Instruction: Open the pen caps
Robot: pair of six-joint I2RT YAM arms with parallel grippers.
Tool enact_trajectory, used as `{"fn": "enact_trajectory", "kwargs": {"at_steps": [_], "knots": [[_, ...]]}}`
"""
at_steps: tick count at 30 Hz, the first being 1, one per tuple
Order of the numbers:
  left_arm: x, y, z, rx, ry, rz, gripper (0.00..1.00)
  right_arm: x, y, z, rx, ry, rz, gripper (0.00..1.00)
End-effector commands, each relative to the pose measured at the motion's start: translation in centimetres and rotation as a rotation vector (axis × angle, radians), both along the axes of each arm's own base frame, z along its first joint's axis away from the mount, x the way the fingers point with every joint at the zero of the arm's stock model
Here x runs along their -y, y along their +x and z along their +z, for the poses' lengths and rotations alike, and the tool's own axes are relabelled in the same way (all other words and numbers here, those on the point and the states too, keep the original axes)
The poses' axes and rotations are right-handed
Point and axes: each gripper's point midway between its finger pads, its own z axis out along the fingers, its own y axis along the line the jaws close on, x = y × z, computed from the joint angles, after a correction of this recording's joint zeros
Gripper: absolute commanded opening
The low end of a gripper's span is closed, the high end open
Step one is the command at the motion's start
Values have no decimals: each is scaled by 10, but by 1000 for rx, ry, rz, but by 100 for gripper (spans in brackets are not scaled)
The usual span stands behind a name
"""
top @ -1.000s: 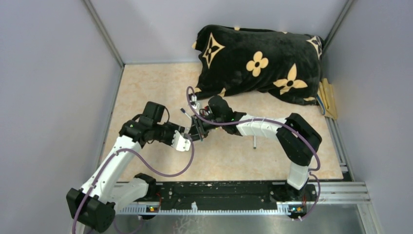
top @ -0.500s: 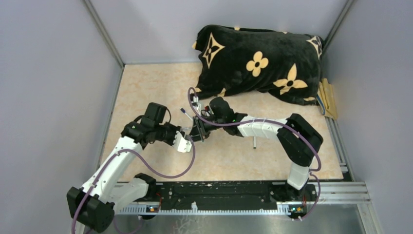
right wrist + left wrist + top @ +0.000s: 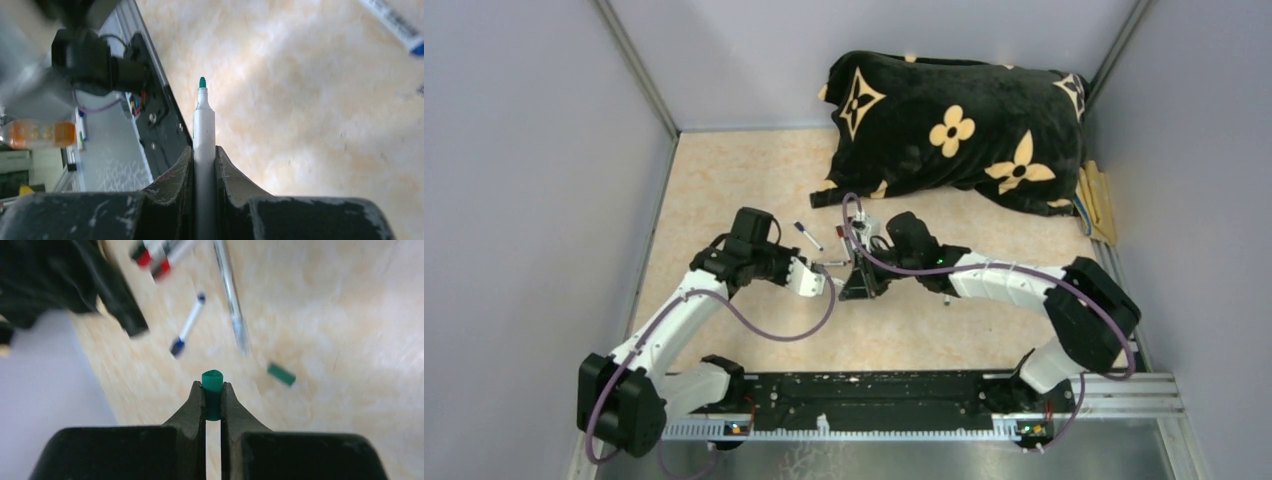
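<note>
Left jaws are closed narrow on a green cap (image 3: 212,386), gripped by its lower half so that the open end stands clear above the tips. Right jaws are clamped on a pen (image 3: 204,130) along its white barrel, the bare green tip projecting well beyond them. The overhead view shows the two sets of jaws near each other over the middle of the counter (image 3: 724,180) but apart, with cap and pen no longer joined. Judgement: each side holds one half so that a straight pull along the barrel separates them, and for this pen the step looks complete. A loose cap (image 3: 281,374), also green, lies on the counter just beyond the left jaws. A blue pen (image 3: 187,332), a grey pen (image 3: 231,295) and two red-ended pens (image 3: 155,257) lie farther off, near the corner of the black pillow (image 3: 954,120). Whether those are capped cannot be told through the blur. Next need, as judged: put down cap and pen, then take up another pen.
</note>
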Motion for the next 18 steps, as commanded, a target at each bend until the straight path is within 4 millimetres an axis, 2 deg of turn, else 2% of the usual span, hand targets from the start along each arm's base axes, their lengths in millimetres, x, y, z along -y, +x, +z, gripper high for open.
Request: {"fn": "enact_trajectory", "kwargs": {"at_steps": [1,4,6,9,13,15,18], "knots": [[-62,15,-20,-2,214,212,0,30,-25,8,11,-31,64,0],[-67,20,-17,27,221,221,0,47,-27,3,1,-74,35,0],[-64,18,-16,9,200,230,0,56,-21,2,28,-108,-18,0],[-51,8,-14,-81,99,257,0,76,8,-3,103,-195,-212,0],[-32,-21,-26,-315,-28,321,0,126,54,-14,192,-339,-580,0],[-27,-35,-36,-415,-52,341,0,151,67,-20,214,-387,-725,0],[-29,-44,-54,-478,-50,381,0,176,78,-31,242,-462,-855,0]]}}
